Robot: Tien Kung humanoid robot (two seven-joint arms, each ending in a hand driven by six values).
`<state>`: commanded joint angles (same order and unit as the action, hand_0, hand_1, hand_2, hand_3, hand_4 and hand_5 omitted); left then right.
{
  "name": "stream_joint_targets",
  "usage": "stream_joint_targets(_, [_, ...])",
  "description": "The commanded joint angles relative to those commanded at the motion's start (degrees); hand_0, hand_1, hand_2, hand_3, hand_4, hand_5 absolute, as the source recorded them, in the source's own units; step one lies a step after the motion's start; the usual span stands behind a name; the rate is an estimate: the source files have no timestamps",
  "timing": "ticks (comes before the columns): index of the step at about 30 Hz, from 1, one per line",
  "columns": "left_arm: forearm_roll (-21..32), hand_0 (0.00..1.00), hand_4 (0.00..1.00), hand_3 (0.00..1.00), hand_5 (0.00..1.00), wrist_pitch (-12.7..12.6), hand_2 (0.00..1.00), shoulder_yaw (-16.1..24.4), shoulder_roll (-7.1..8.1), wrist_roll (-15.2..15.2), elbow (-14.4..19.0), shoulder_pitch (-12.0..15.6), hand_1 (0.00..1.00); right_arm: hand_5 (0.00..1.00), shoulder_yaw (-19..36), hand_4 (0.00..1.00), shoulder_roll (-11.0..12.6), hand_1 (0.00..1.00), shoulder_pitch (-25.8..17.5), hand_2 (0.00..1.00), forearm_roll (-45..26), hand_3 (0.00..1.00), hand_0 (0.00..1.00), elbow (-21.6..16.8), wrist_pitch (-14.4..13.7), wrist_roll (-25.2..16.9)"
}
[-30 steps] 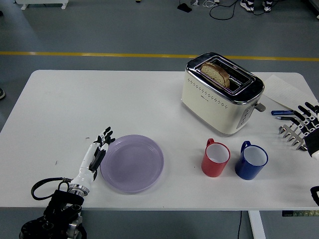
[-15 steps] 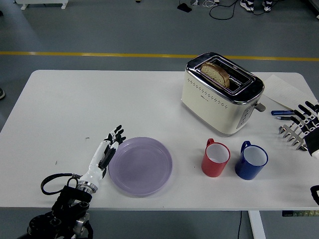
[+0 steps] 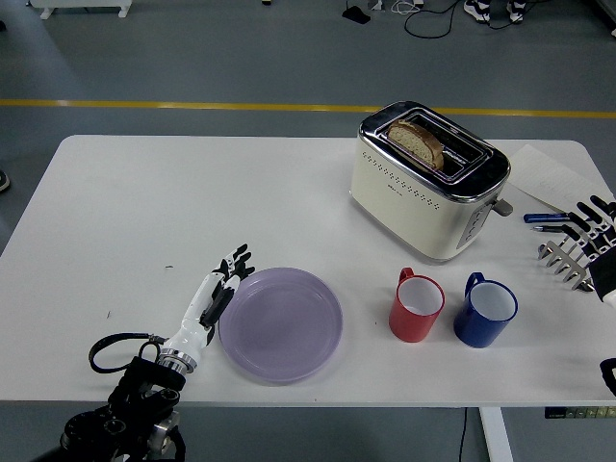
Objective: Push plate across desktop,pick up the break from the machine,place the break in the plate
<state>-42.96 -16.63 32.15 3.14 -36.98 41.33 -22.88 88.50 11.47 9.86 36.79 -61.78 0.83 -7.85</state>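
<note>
Lab or workshop: grey floor [image 3: 192, 58] with yellow line [image 3: 144, 104] (cables [image 3: 433, 19] beyond), white table [image 3: 144, 192].

Left arm comes in from the near-left corner, black at the base with a loop of cable, then a white forearm angled up and to the right. The left hand [image 3: 219, 292] is flat and edge-on, fingers straight and spread apart, pointing to the far right, holding nothing. Right hand [image 3: 581, 243] sits way over at the right edge, fingers spread loose, holding nothing.
</note>
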Motion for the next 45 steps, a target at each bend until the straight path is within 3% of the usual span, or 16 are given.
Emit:
stream_joint_targets(14, [1.3, 0.854, 0.466, 0.998, 0.998, 0.0, 0.969, -3.9, -1.38, 0.0, -1.1, -1.9, 0.875, 0.515, -0.3, 0.527, 0.1, 0.675, -0.2, 0.664, 0.0, 0.649, 0.707, 0.1, 0.0, 0.0])
stream_joint_targets(25, [0.3, 0.849, 0.465, 0.998, 0.998, -0.6, 0.966, -2.8, -1.58, 0.0, -0.6, -1.4, 0.874, 0.522, -0.3, 0.532, 0.0, 0.676, -0.4, 0.666, 0.1, 0.653, 0.712, 0.0, 0.0, 0.0])
stream_joint_targets(28, [-1.2, 0.842, 0.464, 0.988, 0.998, -1.4, 0.957, -0.4, -1.49, 0.0, 0.2, -0.6, 0.867, 0.527, -0.1, 0.533, 0.0, 0.677, -0.4, 0.668, 0.1, 0.654, 0.713, -0.1, 0.0, 0.0])
stream_joint_targets(32, [-4.7, 0.842, 0.464, 0.988, 0.998, -3.8, 0.957, 7.5, -1.59, 0.0, 2.7, 1.9, 0.867, 0.527, 0.6, 0.533, 0.4, 0.677, -0.4, 0.668, 0.4, 0.654, 0.713, -0.8, -0.1, -0.1])
stream_joint_targets(33, [-6.6, 0.833, 0.462, 0.928, 0.998, -4.7, 0.915, 10.1, -1.64, 0.0, 4.5, 3.6, 0.839, 0.530, 1.0, 0.534, 0.6, 0.674, -0.3, 0.664, 0.7, 0.654, 0.714, -1.4, -0.3, -0.2])
stream_joint_targets(38, [-4.9, 0.833, 0.462, 0.928, 0.998, -4.7, 0.915, 21.9, -0.88, 0.0, 12.0, 9.0, 0.839, 0.530, 1.0, 0.534, 1.6, 0.674, 0.5, 0.664, 2.8, 0.654, 0.714, -2.4, -0.9, -0.4])
stream_joint_targets(39, [-4.8, 0.794, 0.454, 0.842, 0.998, -4.6, 0.838, 24.5, -0.49, 0.0, 14.3, 10.5, 0.785, 0.532, 0.9, 0.532, 2.2, 0.674, 0.8, 0.665, 4.4, 0.650, 0.713, -2.8, -1.4, -0.5])
stream_joint_targets(42, [-6.4, 0.794, 0.454, 0.842, 0.998, -4.2, 0.838, 30.2, 1.09, 0.3, 19.6, 13.6, 0.785, 0.532, -0.1, 0.532, 3.7, 0.674, 2.1, 0.665, 8.3, 0.650, 0.713, -3.2, -3.0, -0.6])
stream_joint_targets(44, [-7.5, 0.794, 0.454, 0.842, 0.998, -3.9, 0.838, 31.5, 2.74, 1.2, 23.5, 16.3, 0.785, 0.532, -1.1, 0.532, 5.0, 0.674, 3.6, 0.665, 12.7, 0.650, 0.713, -3.5, -5.0, -0.6])
stream_joint_targets(45, [-8.1, 0.771, 0.455, 0.792, 0.998, -3.9, 0.808, 31.7, 3.65, 1.6, 25.7, 18.1, 0.754, 0.487, -1.9, 0.550, 6.0, 0.700, 4.8, 0.692, 15.3, 0.670, 0.735, -3.6, -6.3, -0.4])
